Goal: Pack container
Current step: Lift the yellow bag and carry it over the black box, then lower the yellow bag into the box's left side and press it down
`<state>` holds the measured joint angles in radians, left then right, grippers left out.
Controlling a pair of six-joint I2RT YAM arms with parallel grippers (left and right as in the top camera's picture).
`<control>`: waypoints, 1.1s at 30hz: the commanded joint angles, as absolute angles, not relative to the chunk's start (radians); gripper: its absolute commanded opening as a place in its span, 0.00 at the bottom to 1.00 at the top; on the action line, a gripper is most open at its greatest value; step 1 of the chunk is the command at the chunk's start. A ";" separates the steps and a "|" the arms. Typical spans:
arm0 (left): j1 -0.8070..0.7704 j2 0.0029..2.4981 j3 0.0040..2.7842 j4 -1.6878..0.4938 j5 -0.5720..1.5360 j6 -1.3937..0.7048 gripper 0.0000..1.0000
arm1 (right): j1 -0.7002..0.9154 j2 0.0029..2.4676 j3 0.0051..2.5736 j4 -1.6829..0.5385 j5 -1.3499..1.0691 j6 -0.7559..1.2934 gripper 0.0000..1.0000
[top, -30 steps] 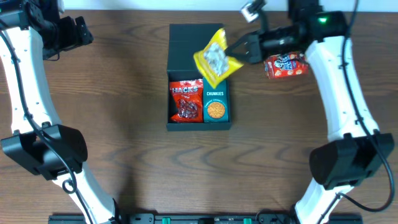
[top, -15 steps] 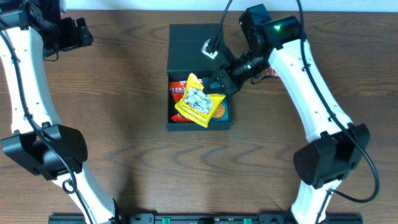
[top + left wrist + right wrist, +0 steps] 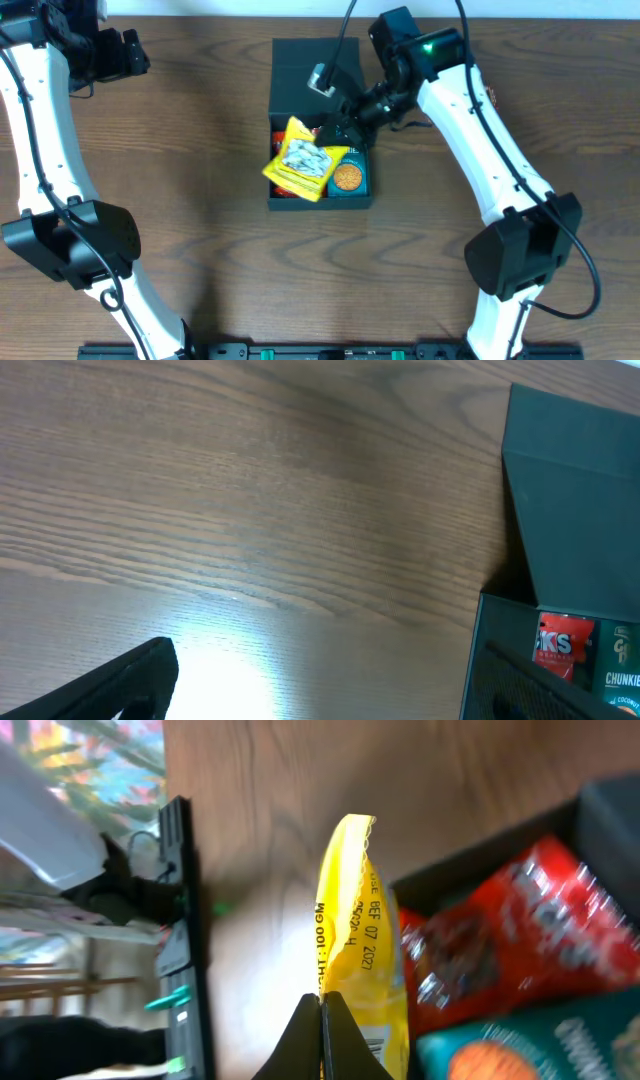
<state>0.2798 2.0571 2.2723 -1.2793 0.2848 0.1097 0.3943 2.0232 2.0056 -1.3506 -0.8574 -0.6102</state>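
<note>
The container [image 3: 308,75], a dark teal-grey box with its flap lid open toward the back, sits mid-table. Inside lie a red snack pack [image 3: 490,940] and a small teal cookie box [image 3: 348,177]. My right gripper [image 3: 340,135] is shut on the edge of a yellow snack bag [image 3: 302,160], which hangs tilted over the red pack and the box's left wall. In the right wrist view the fingertips [image 3: 322,1005] pinch the yellow bag [image 3: 355,920] edge-on. My left gripper [image 3: 125,50] is open at the far left, away from the box, with nothing between its fingers [image 3: 120,685].
Brown wooden tabletop [image 3: 200,200] surrounds the box. In the left wrist view the container [image 3: 580,490] lies to the right with bare wood to its left. A black rail [image 3: 320,352] runs along the table's front edge.
My right gripper carried the yellow bag from above the lid's right side down and left, over the open compartment and the red pack. The left arm has not moved.
</note>
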 commanded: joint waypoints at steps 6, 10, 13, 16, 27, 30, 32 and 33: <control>0.281 2.056 2.274 -1.285 0.282 0.128 0.95 | 0.406 2.099 2.017 -1.335 -0.886 -0.599 0.01; 0.281 2.056 2.274 -1.284 0.282 0.128 0.95 | 0.407 2.138 2.017 -1.315 -0.882 -0.585 0.01; 0.281 2.056 2.274 -1.284 0.282 0.128 0.95 | 0.407 2.162 2.017 -1.272 -0.878 -0.554 0.01; 0.281 2.056 2.274 -1.284 0.281 0.128 0.96 | 0.407 2.178 2.017 -1.232 -0.860 -0.524 0.01; 0.281 2.056 2.274 -1.284 0.281 0.128 0.95 | 0.406 2.217 2.018 -1.102 -0.684 -0.307 0.83; 0.281 2.056 2.274 -1.285 0.281 0.128 0.95 | 0.399 2.217 2.034 -1.053 -0.669 -0.230 0.99; 0.281 2.056 2.274 -1.284 0.281 0.128 0.95 | 0.390 2.217 2.062 -1.047 -0.669 -0.198 0.99; 0.281 2.056 2.274 -1.284 0.281 0.128 0.95 | 0.385 2.217 2.077 -1.050 -0.669 -0.180 0.99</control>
